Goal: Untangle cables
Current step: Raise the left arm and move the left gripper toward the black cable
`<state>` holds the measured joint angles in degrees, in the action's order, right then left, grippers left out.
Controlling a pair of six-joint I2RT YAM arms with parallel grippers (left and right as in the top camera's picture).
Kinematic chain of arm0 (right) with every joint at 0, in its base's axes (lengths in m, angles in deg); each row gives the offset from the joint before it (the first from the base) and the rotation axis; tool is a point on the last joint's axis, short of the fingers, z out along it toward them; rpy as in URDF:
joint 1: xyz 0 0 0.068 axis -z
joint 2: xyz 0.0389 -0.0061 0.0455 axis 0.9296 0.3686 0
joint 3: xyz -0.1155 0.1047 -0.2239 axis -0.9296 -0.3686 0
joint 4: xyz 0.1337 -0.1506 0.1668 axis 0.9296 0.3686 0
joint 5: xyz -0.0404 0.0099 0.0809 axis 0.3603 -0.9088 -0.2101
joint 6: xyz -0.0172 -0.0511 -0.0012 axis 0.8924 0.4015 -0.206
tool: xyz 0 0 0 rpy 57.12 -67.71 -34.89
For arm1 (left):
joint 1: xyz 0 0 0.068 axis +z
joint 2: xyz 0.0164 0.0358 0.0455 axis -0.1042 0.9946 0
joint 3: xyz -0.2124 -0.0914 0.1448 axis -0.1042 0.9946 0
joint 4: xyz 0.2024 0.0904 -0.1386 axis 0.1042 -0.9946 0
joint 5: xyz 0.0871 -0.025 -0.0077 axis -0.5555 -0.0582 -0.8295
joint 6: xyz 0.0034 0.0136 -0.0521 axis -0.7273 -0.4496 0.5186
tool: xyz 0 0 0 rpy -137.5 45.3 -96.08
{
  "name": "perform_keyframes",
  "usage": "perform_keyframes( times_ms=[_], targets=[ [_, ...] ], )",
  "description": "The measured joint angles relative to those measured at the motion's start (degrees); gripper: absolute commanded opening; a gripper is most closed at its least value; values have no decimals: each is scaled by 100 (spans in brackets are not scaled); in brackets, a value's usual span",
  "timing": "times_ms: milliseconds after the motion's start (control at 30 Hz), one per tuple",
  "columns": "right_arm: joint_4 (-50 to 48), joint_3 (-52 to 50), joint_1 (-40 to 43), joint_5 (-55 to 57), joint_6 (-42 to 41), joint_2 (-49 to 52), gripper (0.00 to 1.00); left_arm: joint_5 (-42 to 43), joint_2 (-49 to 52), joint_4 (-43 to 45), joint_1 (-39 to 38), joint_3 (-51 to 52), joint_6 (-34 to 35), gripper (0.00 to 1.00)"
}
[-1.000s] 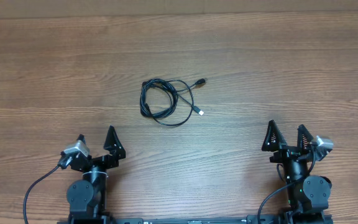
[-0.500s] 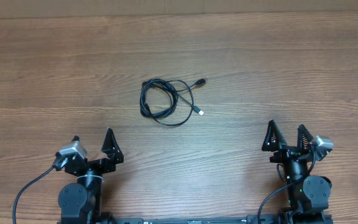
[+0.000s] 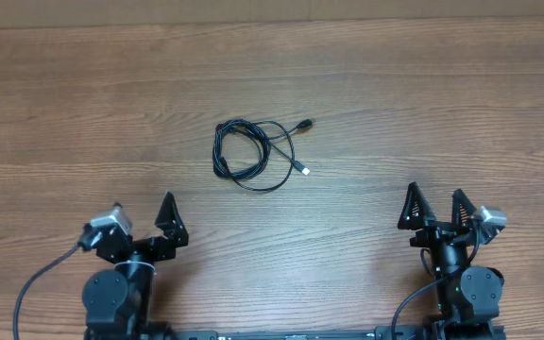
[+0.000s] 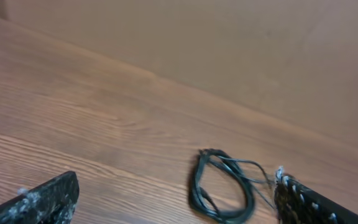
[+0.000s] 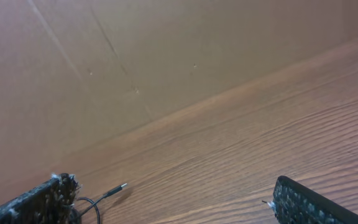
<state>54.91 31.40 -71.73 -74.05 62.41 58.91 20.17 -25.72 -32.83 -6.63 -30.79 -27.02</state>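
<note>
The cables [image 3: 253, 158] lie in one loose coiled bundle on the table [image 3: 423, 85]. They are well ahead of both pairs of jaws and touch neither. From the left jaws they are forward and to the right, and from the right jaws forward and to the left. Two plug ends stick out of the coil on the side nearer the right jaws.

The left jaws stand wide open and hold nothing. In the left wrist view the cables [image 4: 219, 193] show between the fingers, far beyond them. The right jaws are also spread wide and empty. In the right wrist view only one plug end [image 5: 114, 188] shows, beyond the finger [image 5: 36, 202] at the picture's left.
</note>
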Motion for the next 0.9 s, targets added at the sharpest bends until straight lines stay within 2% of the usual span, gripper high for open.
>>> perform_keyframes(
  times_ms=[200,633,733,900],
  targets=[
    [-2,0,0,-2,0,4,100,518,1349,-590,-2,-1036,-125,100],
    [-2,0,-2,0,0,7,100,1779,5029,-3268,0,-4336,-1034,100],
    [-4,0,-2,2,2,7,100,2159,5766,-3644,0,-4865,-1126,100],
    [-2,0,0,0,0,4,100,2533,6620,-3783,-2,-5106,-1200,100]
  ],
)
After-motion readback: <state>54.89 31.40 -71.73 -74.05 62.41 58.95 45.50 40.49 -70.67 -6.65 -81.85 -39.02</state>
